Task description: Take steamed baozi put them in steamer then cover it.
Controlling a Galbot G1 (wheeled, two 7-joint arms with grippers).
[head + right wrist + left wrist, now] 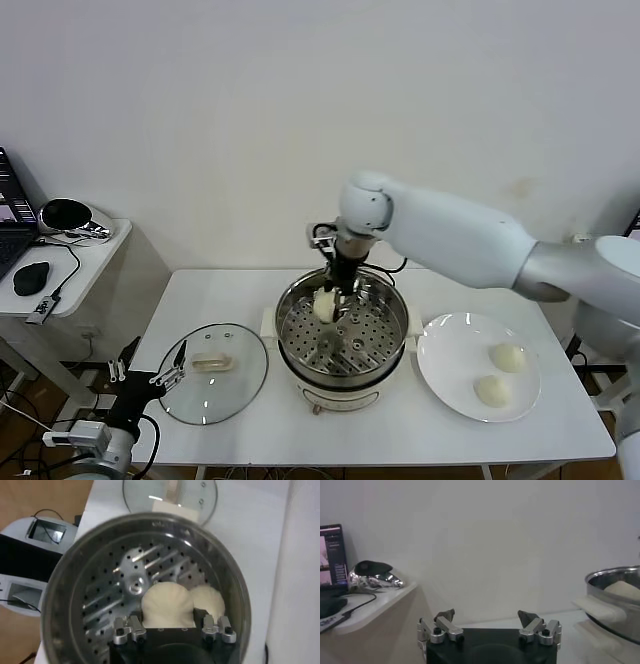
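Note:
The steamer (292, 345) stands mid-table, its perforated tray (107, 597) showing in the right wrist view. My right gripper (330, 300) is inside the pot's far side, shut on a baozi (167, 605) held just above the tray. A second baozi (209, 600) lies on the tray beside it. Two more baozi (508, 357) (489, 390) sit on the white plate (450, 350) right of the steamer. The glass cover (213, 372) lies flat on the table left of the steamer. My left gripper (148, 378) is parked open and empty at the table's front left corner.
A side table (75, 262) at the far left holds a laptop, a mouse (30, 277) and a shiny black-and-metal object (68, 217). The steamer's rim and handle (600, 611) show at the edge of the left wrist view. A white wall runs behind.

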